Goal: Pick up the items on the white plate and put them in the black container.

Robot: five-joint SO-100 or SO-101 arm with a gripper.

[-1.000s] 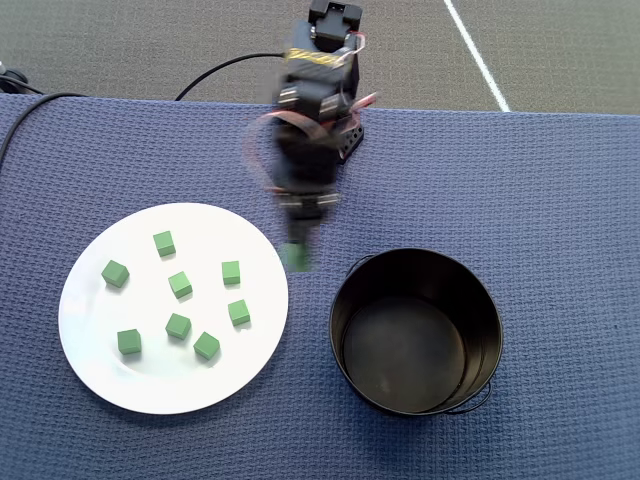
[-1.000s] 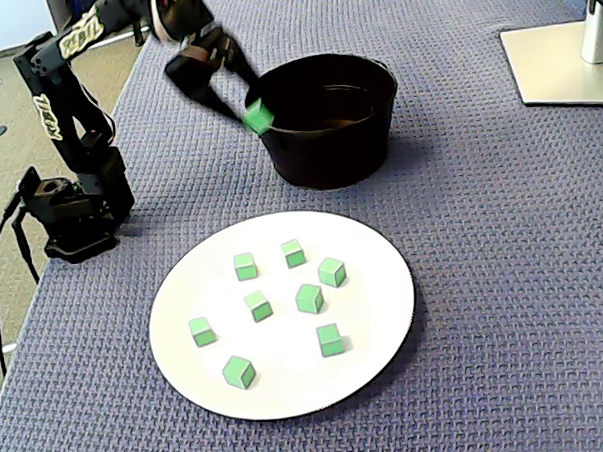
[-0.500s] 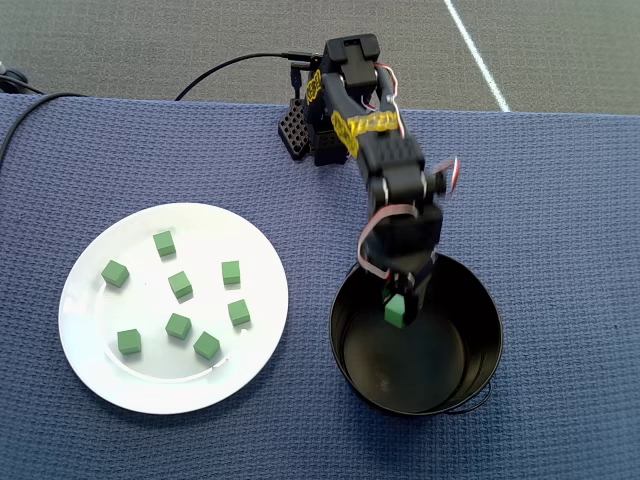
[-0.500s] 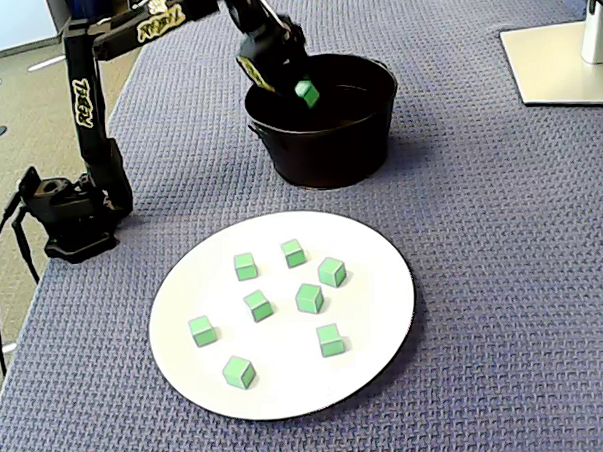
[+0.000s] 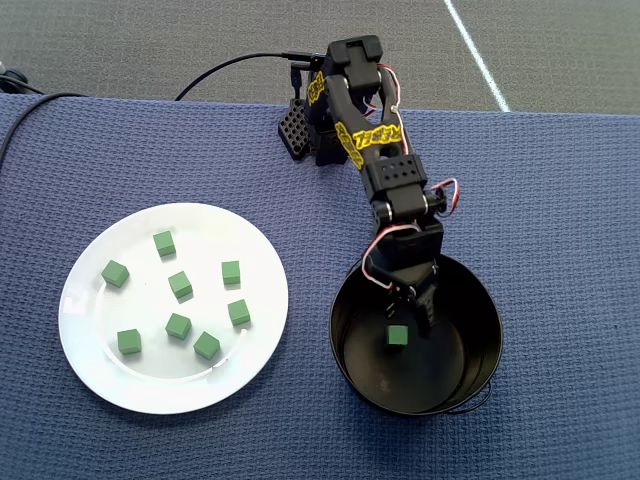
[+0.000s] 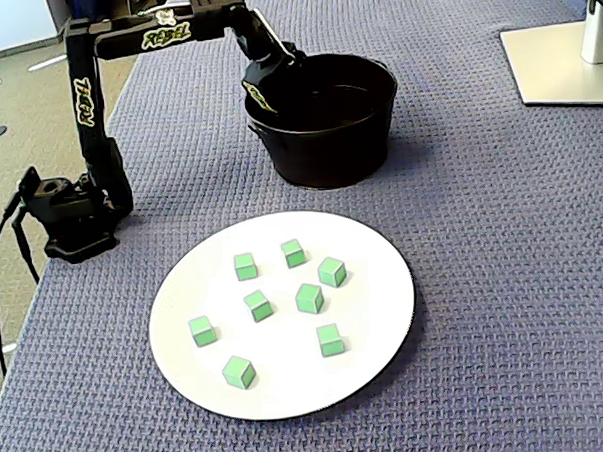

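Observation:
The black container (image 5: 484,345) stands right of the white plate (image 5: 88,300) in the overhead view. My gripper (image 5: 412,310) reaches down inside the container from its far rim, fingers open. One green cube (image 5: 397,336) lies loose on the container's floor, just beside the fingertips and free of them. Several green cubes (image 5: 179,284) are spread over the plate. In the fixed view the arm (image 6: 163,32) bends over the container (image 6: 328,145), whose near wall hides the fingertips and the dropped cube. The plate (image 6: 376,288) with its cubes (image 6: 308,298) lies in front.
The arm's base (image 6: 71,211) is clamped at the table's edge, with a cable trailing off the table. A white monitor foot (image 6: 565,59) stands at the fixed view's far right. Blue woven cloth (image 5: 560,220) covers the table.
The gripper swung from beside the plate to over the container, carrying a green cube. It then lowered into the container and let the cube go; the cube now lies on the floor.

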